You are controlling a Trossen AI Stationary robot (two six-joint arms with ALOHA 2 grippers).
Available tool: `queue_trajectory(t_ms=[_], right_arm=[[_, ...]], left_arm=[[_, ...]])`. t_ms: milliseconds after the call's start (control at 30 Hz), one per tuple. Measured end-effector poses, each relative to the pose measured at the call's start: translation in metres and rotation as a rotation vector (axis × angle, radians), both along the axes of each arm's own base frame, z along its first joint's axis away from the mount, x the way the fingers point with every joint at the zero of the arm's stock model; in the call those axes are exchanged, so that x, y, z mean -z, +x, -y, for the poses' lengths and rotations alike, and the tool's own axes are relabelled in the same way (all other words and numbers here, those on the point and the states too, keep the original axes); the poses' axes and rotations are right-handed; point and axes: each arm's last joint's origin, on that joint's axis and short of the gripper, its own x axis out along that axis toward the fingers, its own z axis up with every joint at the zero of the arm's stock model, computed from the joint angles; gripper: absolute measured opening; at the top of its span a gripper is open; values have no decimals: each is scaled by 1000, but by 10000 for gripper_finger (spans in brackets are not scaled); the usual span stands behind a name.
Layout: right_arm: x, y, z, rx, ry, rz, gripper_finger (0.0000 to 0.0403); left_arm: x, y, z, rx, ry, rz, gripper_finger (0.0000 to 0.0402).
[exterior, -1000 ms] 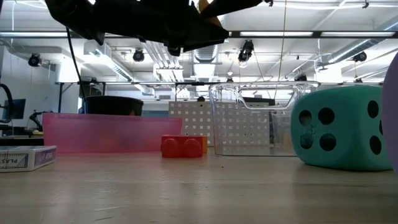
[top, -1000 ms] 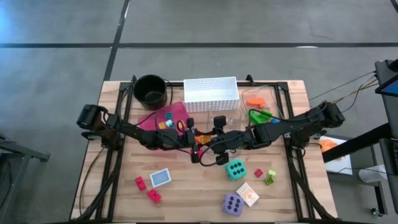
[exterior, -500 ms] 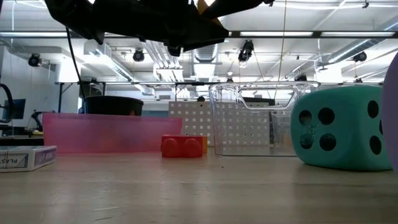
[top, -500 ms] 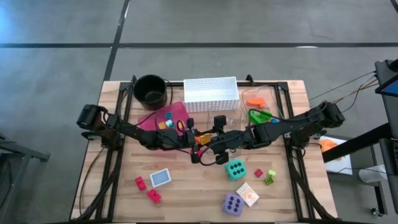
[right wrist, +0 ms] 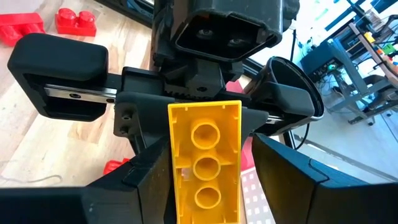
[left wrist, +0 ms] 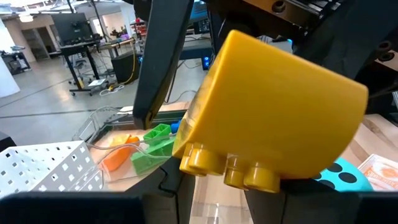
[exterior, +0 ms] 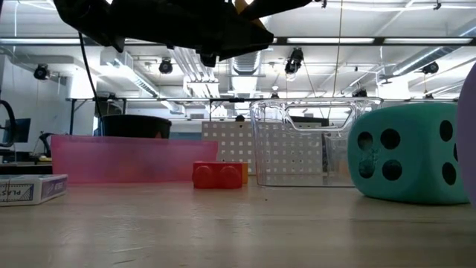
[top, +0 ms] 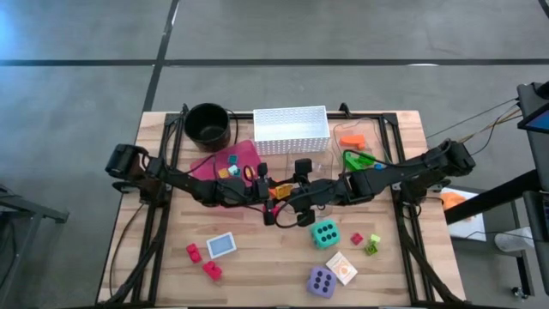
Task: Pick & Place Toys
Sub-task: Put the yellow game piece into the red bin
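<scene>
Counter point(top: 266, 275), wooden, seen from above.

Far left: two red bricks point(top: 193, 251) point(top: 212, 271) lie near the front edge, close together, not touching. Just beside them a small boxed card deck point(top: 221, 245) lies flat.

Back left: a black round pot point(top: 208, 123) stands upright. A pink tray point(top: 206, 165) is set in front of it, with a few small bricks inside; their colours are hard to tell.

Centre: the left gripper point(top: 262, 189) and the right gripper point(top: 292, 198) are met tip to tip above the counter. A yellow brick point(right wrist: 205, 162) is held between them, off the surface. The left fingers are closed on it. The right fingers point(right wrist: 283, 177) stand apart on either side of the brick, with a gap visible on one side. In the right wrist view its hollow underside is turned to the camera.

Behind centre: a white perforated basket point(top: 291, 129) is placed at the back edge.

Right of centre: a clear bin point(exterior: 312, 141) holds an orange piece point(top: 352, 140) and a green piece point(top: 358, 160).

Front right: a teal die point(top: 323, 233) sits just in front of the grippers. A purple die point(top: 322, 281) lies nearer the front edge, with a flat card point(top: 341, 269) just beside it. A small red brick point(top: 356, 239) and a green brick point(top: 372, 247) are noted right of the teal die, apart from it.
</scene>
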Motion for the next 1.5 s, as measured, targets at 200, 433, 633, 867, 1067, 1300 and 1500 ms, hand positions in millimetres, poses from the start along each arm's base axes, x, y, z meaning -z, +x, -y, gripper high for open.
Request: queue_trajectory(t_ms=[200,433,633,867,1067,1300,1500], right_arm=[[-1,0,0,-2,2,1,219],[-1,0,-1,-21,17,-3,219],[-1,0,-1,-38,54,-3,219],[-6,1,-2,-42,62,10,219],[-16,2,-2,-41,63,18,219],[-33,-3,-1,-31,40,-56,219],[-43,-12,1,-14,32,-167,219]], left_arm=[[0,0,0,0,-3,0,124],[0,0,0,0,-15,2,124],[0,0,0,-2,-20,3,124],[0,0,0,-11,-21,5,124],[0,0,0,-14,-20,4,124],[1,-1,-2,-65,-23,-5,124],[1,-3,-4,-135,-32,-47,124]])
